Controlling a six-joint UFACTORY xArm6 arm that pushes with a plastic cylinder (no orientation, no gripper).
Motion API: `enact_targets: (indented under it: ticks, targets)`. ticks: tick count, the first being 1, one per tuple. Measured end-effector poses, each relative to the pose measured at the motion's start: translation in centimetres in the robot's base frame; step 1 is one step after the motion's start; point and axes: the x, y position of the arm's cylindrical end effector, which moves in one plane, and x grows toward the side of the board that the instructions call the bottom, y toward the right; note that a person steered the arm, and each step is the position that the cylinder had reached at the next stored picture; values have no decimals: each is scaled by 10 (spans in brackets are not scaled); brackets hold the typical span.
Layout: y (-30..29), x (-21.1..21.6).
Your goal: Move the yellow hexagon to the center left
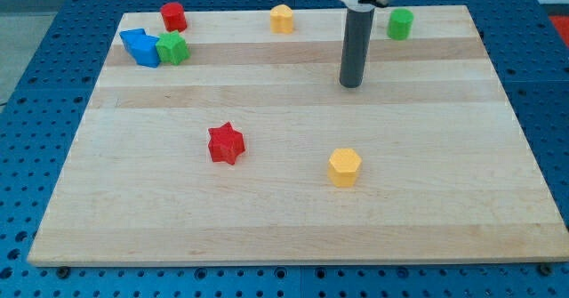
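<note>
Tip (351, 84): bare rod, no claw to judge, 12 o'clock of hexagon (344, 166), well apart
Hexagon: lower middle of board (133, 200)
Risk: leftward shove may catch red star (226, 143) at its 9–10 o'clock

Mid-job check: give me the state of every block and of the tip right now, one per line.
my tip: on the board, touching no block, above the yellow hexagon toward the view's top
yellow hexagon: lower centre, not yet at centre left
red star: alone, left of the hexagon
yellow block: top edge
green cylinder: top right
red block: top left
blue block: against the green star
green star: top left
</note>
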Motion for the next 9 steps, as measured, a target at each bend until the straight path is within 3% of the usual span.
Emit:
enact_targets:
  ticks: [1,4,6,7,9]
  targets:
    - [0,10]
    - [67,114]
    - [37,199]
    - [4,214]
    - [-16,177]
